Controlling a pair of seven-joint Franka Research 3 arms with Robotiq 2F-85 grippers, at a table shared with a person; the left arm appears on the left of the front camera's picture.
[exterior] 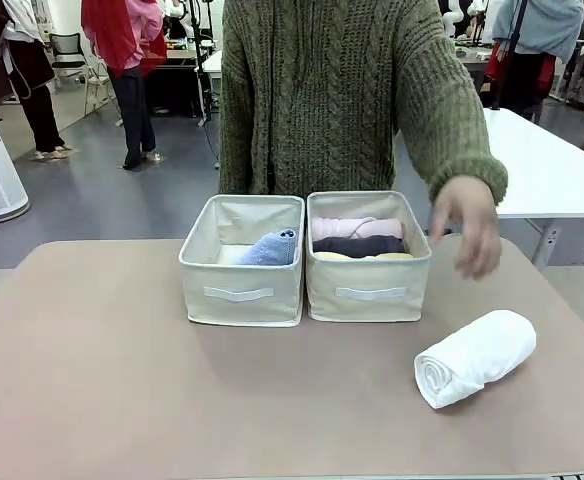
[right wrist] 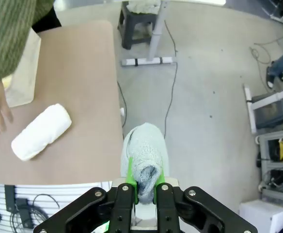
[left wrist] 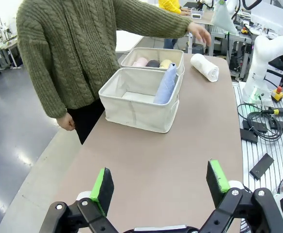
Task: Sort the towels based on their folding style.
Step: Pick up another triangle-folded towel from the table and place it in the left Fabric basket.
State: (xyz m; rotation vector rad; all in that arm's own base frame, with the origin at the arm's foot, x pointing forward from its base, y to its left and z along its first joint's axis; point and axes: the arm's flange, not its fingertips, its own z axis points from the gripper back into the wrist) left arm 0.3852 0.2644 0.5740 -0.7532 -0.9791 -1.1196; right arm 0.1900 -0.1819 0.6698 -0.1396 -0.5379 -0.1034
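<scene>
Busy workshop space lies behind the brown table (exterior: 92, 400), and we see a person (exterior: 322, 90) in a green cable-knit sweater standing at its far side. Two cream fabric bins sit side by side, touching, near the far middle of the table. We find a pale blue cone-shaped towel (exterior: 269, 250) leaning in the left bin (exterior: 240, 282), toward its right wall. The right bin (exterior: 368, 285) holds three rolls lying across it: a pink roll (exterior: 357, 228) farthest back, a dark grey roll (exterior: 360, 246) in the middle and a yellow roll (exterior: 364, 257) nearest us, each touching the next. A white rolled towel (exterior: 475, 357) lies on the table to the right of the bins, apart from them, its spiral end toward us. The person's hand (exterior: 469, 225) hovers open between the right bin and the white rolled towel, touching neither as far as we can tell. Our left gripper (left wrist: 159, 182) hangs above the near table with its green-padded fingers spread wide and nothing between them. Our right gripper (right wrist: 145, 175) is pinched tight on one end of a grey-green towel (right wrist: 145, 145), which we see against the grey floor just off the table's edge.
</scene>
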